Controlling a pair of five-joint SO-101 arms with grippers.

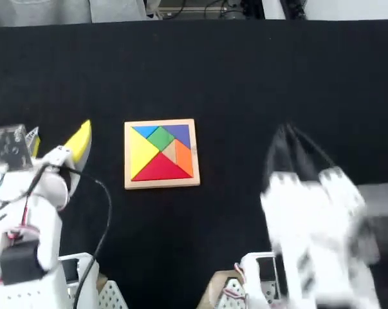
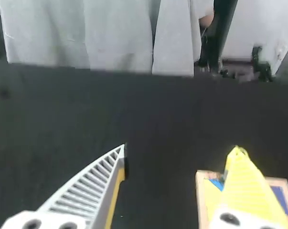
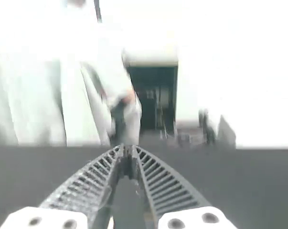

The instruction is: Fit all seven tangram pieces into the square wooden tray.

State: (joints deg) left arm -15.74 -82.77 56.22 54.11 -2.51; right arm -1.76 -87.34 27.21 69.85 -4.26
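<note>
Between the two pincers, on the black counter (image 1: 245,77), lies the square wooden tray (image 1: 161,185), nearer the left pincer (image 2: 179,155) than the right pincer (image 1: 287,132).

Contents of tray: seven pieces counted within the rim, namely a yellow triangle (image 1: 141,154), red triangle (image 1: 161,168), blue triangle (image 1: 144,131), green square (image 1: 160,138), indigo piece (image 1: 181,132), orange piece (image 1: 184,159) and tan triangle (image 1: 170,151) at the centre. They lie edge to edge and no gap is discernible from the high view (the finer seams are too small to judge).

Left pincer: jaws spread wide, nothing held. The tray's corner lies just beyond its yellow finger (image 2: 239,181), apart from it. In my judgement it stands open and off the tray because no loose piece is left to grasp.

Right pincer: fingers brought together until the tips meet, nothing between them. The tray lies well off to its side.

Finding: the task appears complete. Both arms are placed clear of the tray, presumably so that the fitted pieces are not disturbed.
</note>
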